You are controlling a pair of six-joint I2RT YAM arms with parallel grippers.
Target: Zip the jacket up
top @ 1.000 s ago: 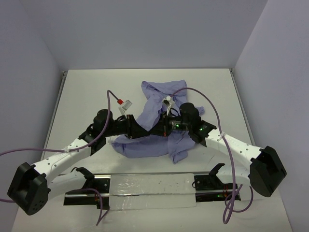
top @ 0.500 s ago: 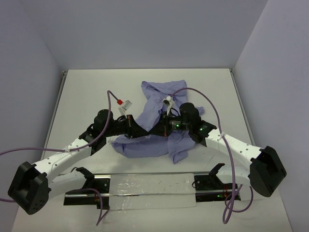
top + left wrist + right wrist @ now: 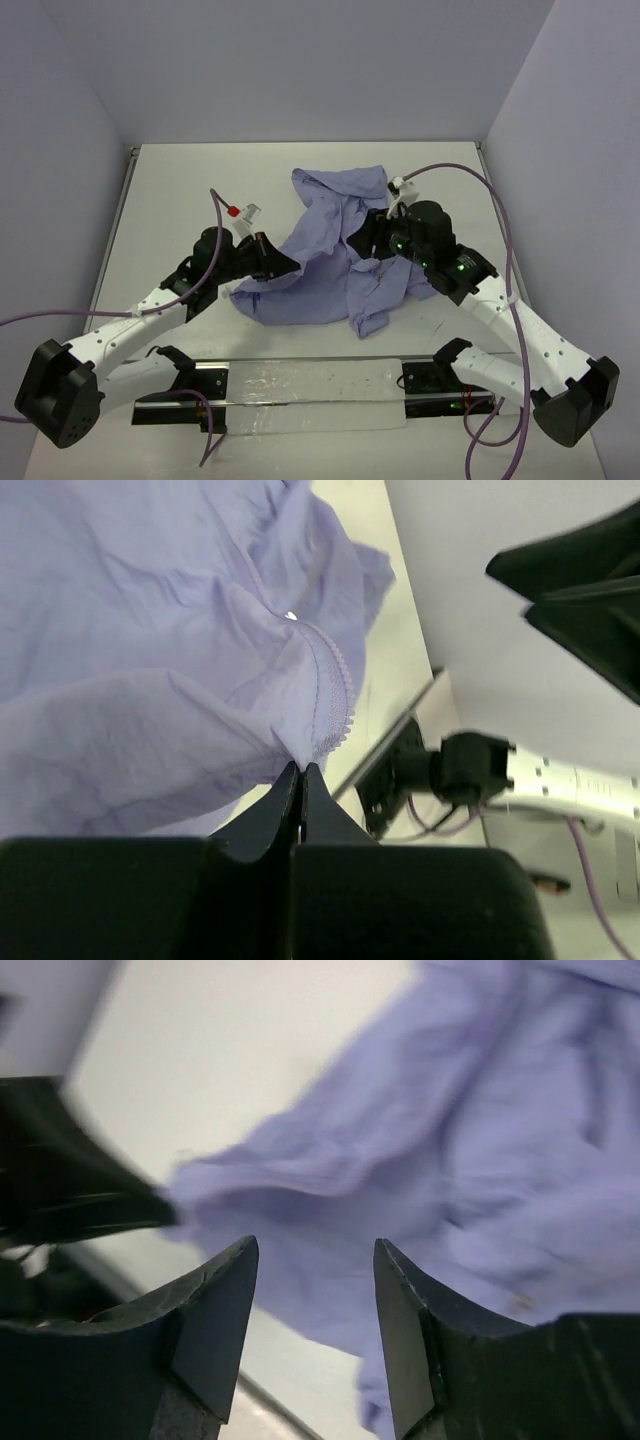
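- Table [image 3: 180,200]: pale surface under the jacket, left bare around the garment on every side.
- Jacket [image 3: 330,275]: lavender, thin fabric. It is laid crumpled on the table, bunched into folds, with one part trailed toward the near side. No closed front can be made out in the top view. The task is judged barely begun, if begun at all.
- Right gripper [image 3: 365,235]: held above the jacket's right half, fingers spread wide. In the right wrist view nothing is held between them and fabric [image 3: 500,1140] and bare table are seen below. It is judged to be out of contact with the jacket.
- Left gripper [image 3: 302,778]: placed at the jacket's left edge, fingers pressed together on a pinch of the fabric just beside the zipper edge. The cloth is drawn up into a peak at the fingertips.
- Zipper edge [image 3: 335,695]: one toothed strip exposed in the left wrist view, running away from the pinch, unmated to any second strip.
- Slider: not identified. A small bright speck is seen at the strip's far end, too small to name.
- Remaining, as judged: both strips to be found, brought together, and the slider engaged and drawn along.
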